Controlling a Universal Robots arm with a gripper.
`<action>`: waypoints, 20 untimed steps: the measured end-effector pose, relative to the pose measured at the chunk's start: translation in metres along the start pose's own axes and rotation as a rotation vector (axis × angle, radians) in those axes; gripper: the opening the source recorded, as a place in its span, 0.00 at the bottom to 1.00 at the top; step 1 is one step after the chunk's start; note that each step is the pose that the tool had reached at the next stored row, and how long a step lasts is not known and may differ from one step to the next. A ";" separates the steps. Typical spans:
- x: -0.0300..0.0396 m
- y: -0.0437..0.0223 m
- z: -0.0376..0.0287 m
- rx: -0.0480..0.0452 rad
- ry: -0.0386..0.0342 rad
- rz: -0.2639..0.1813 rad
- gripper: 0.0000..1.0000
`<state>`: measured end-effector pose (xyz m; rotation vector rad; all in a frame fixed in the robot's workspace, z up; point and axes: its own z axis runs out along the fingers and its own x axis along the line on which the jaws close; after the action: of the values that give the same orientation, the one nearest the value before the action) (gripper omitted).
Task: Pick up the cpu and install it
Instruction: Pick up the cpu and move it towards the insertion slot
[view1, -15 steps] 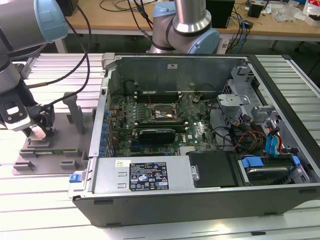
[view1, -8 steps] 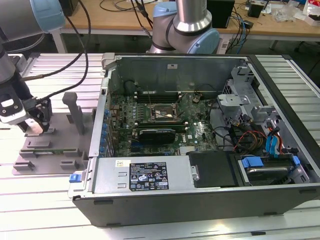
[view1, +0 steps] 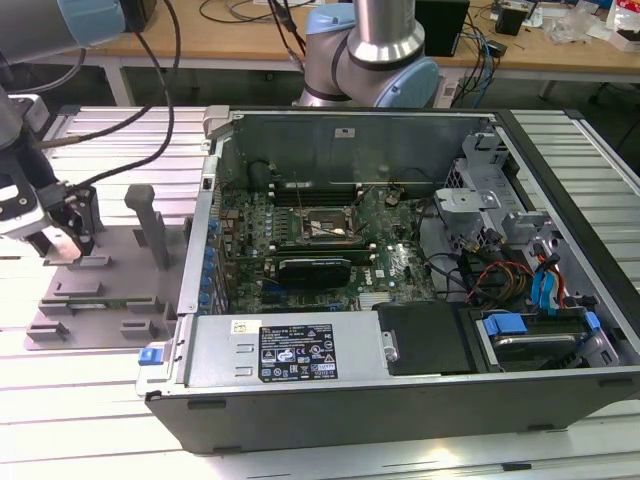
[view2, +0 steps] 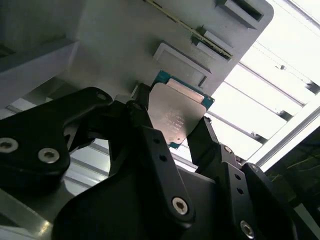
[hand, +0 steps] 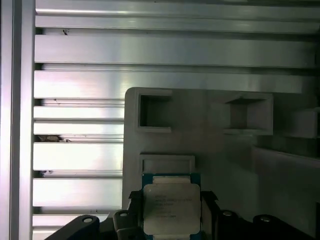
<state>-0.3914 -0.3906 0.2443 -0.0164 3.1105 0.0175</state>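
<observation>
Where one grey fixture plate lies on the slatted table, at the exterior view's left of one open computer case:

- Gripper, one; its two black fingers clamp opposite edges of the cpu.
- Cpu, one; silvery top, green border, held just above the plate.
- Square pockets, two, in the plate beyond the cpu.
- Socket, one, on the case's motherboard, well apart from the cpu.
</observation>
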 end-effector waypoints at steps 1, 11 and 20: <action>-0.0002 0.0001 -0.0059 0.0000 0.0000 0.000 0.55; -0.0012 0.0008 -0.0373 0.0001 0.0000 0.000 0.55; -0.0017 0.0013 -0.0561 0.0000 0.0000 0.000 0.55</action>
<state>-0.3914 -0.3899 0.3005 -0.0165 3.1105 0.0174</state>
